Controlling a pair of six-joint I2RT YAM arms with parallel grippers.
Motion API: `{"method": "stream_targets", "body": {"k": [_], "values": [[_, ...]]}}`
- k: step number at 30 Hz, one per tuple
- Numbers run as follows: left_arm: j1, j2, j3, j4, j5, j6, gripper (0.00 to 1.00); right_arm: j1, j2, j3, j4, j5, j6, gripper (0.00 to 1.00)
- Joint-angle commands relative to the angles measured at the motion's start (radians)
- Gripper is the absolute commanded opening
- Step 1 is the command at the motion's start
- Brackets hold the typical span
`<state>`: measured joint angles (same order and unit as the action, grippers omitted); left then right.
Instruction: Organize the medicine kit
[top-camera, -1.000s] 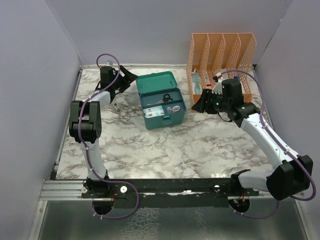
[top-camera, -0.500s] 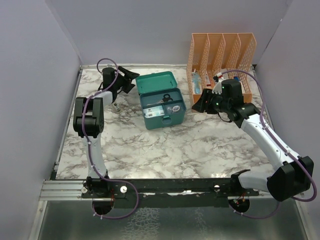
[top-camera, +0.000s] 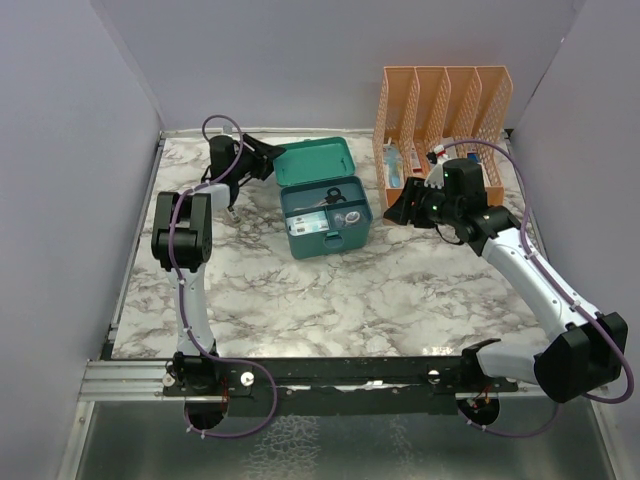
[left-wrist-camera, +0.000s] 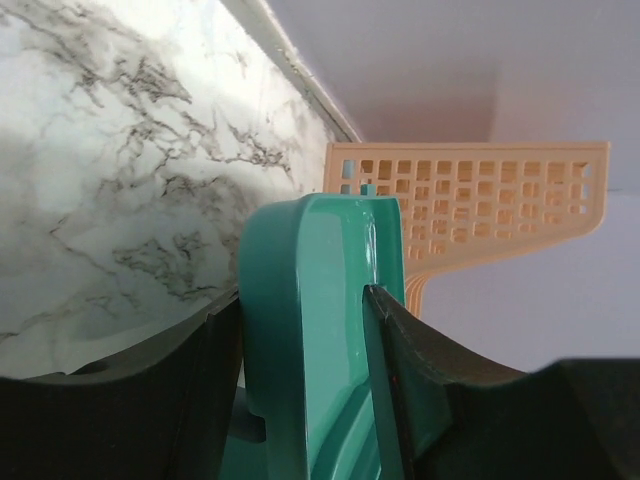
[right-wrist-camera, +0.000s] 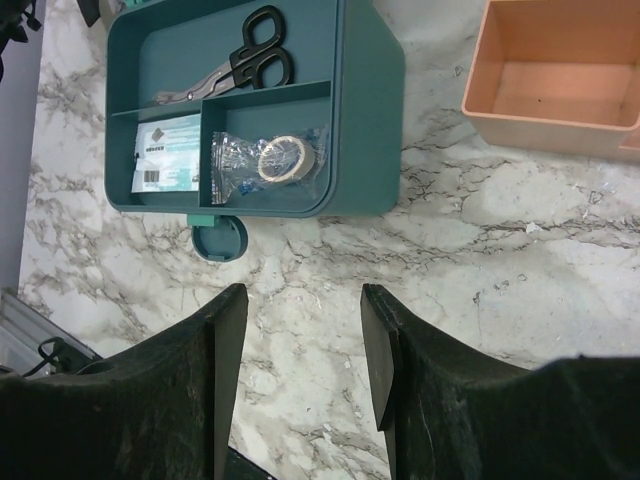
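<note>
Medicine kit (top-camera: 330, 246) sits open at the far middle of the desk (top-camera: 350, 300), with its lid (top-camera: 315, 163) tipped up. Left gripper (top-camera: 268, 158) is pinched onto the lid's edge, one finger on each side. Right gripper (top-camera: 400, 211) hangs half open just right of the kit, holding nothing. Marble-look desk, orange file organizer (top-camera: 440, 100) in the far right corner, plain pale walls all round.

We see the medicine kit (top-camera: 330, 243), a teal-green rectangular plastic box with rounded corners, sitting open in the upper middle of the top view, turned slightly askew on the marble. Its hinged lid (top-camera: 314, 163) is tipped up at the far side. A small round latch (right-wrist-camera: 218, 238) juts from the front wall, and the inside is divided into compartments.
</note>
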<state>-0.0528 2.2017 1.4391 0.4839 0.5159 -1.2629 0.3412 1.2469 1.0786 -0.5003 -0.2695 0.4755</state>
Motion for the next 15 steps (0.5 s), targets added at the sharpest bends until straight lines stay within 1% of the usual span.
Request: {"method": "stream_targets", "body": {"k": [1,8,15], "values": [[-0.002,-0.014,-0.002,0.132,0.057,0.010,0.50,0.007,-0.029,-0.006,0.024,0.031,0.004,0.49],[-0.002,-0.051,-0.058,0.258,0.120,0.091,0.50,0.007,-0.034,-0.013,0.034,0.029,0.011,0.49],[-0.001,-0.104,-0.070,0.283,0.195,0.213,0.54,0.007,-0.034,-0.011,0.030,0.039,0.006,0.49]]}}
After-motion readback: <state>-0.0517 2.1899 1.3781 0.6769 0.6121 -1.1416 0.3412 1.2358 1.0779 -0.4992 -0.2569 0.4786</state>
